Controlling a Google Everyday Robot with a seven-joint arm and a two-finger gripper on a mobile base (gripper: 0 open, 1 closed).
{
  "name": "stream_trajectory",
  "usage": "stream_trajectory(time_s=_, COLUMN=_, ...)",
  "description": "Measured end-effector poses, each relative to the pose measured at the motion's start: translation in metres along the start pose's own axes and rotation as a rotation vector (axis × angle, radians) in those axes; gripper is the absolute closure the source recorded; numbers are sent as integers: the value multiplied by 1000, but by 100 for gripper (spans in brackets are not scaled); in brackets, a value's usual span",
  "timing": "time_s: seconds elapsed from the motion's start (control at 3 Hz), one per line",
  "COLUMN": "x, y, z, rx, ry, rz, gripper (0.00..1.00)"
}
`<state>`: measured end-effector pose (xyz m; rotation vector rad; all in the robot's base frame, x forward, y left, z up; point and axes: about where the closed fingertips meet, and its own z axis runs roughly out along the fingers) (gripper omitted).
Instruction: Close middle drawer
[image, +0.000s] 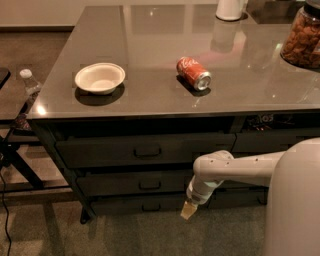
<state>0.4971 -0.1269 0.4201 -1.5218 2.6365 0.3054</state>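
Three wide dark grey drawers are stacked under the grey tabletop. The middle drawer has a flat front with a small central handle. It sits between the taller top drawer and the bottom drawer. Its front lies slightly behind the top drawer's front, and its inside is hidden. My gripper hangs from the white arm, pointing down. It is in front of the right part of the middle and bottom drawer fronts, low near the floor, and holds nothing I can see.
On the tabletop are a white bowl, a red soda can on its side, a jar of nuts and a white container. A water bottle and a black stand are at the left. Carpet lies in front.
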Motion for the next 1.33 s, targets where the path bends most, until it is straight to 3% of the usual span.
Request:
stream_trajectory(time_s=0.33, x=0, y=0, z=0, rx=0, ry=0, rz=0, gripper=63)
stream_trajectory(time_s=0.67, x=0, y=0, z=0, rx=0, ry=0, rz=0, gripper=60)
stream_trajectory(time_s=1.33, x=0, y=0, z=0, rx=0, ry=0, rz=0, gripper=13)
